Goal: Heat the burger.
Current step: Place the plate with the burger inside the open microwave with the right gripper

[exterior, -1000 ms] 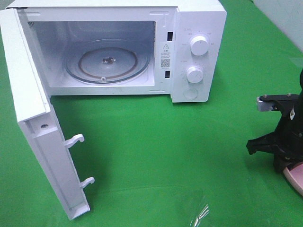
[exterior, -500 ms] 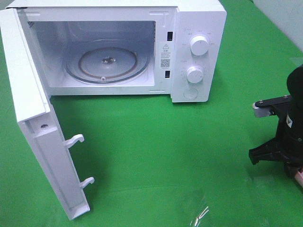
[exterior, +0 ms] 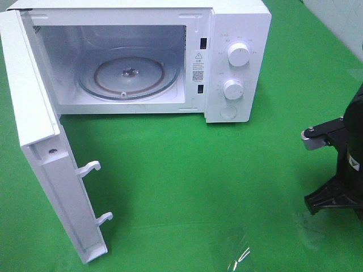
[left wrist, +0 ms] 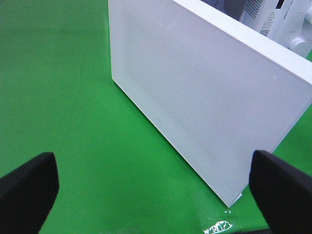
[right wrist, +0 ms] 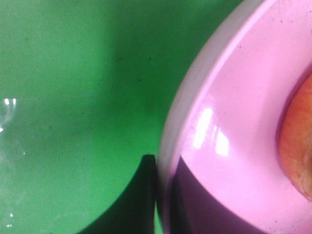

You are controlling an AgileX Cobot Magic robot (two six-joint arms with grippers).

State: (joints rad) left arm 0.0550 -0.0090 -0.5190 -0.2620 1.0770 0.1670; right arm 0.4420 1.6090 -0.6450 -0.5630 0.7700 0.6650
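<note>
Pink for reference: locate plate at near right, under right arm and outside the high view. Note right gripper closed tight across the rim, with one finger outside and one inside. Treat this as a carrying grip, chosen to move the food without touching it. Find burger on that plate, clear of the pinched rim and well apart from microwave at far left. Expect only an edge of it: glossy orange-brown bun, curved, shadowing the plate. Do not expect to see fillings. Observe door swung out to the left and turntable bare, ready to receive the load. Note left gripper spread to its widest, holding nothing, facing the door's outer face. Probably parked there to shut it afterwards.
</note>
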